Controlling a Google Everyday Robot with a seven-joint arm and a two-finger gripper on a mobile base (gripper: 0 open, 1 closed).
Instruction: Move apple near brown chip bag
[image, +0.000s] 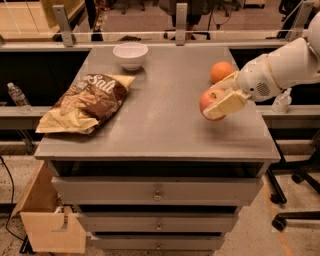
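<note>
The apple (206, 101) is on the right side of the table (165, 125), clamped between the two pale fingers of the gripper (215, 101). One finger is on the far side and one on the near side, a firm grasp. It looks to be just clear of the tabletop, with a shadow beneath, though it's hard to be sure.

Just behind it, toward the far right, sits the orange (221, 71), close to the gripper but apart from the apple.

Now the key line: the brown chip bag (85, 102) lies straight off to the left, well apart, with bare grey tabletop between. The bag's long axis runs diagonally, near-left corner to far-right corner, and that far-right end is the part nearest the apple.

The arm reaches in from the right, so I'd call the next move a plain leftward carry across the open middle. The white bowl (130, 54) stands at the far edge, out of that lane.
</note>
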